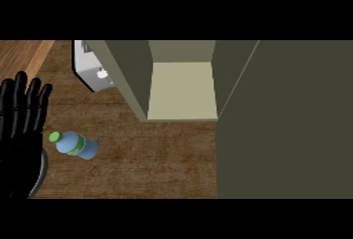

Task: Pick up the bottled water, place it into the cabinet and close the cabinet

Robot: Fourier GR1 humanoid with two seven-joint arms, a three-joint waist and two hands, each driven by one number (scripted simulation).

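Bottled water (76, 144) sat on the counter (158, 163) at approx. 8 o'clock, just beside the left hand (21, 135) at 9 (fingers straight, spread wide), & outside the cabinet (180, 88), which stood open at 12 w/ its door (289, 121) out at 3.

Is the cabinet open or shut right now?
Open. The cabinet shows its pale inside, its door swung wide to the right; the bottle is outside on the counter.

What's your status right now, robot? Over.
Left hand open, resting at left edge; right hand out of view. Bottled water on counter, not held. Cabinet open, nothing seen blocking it.
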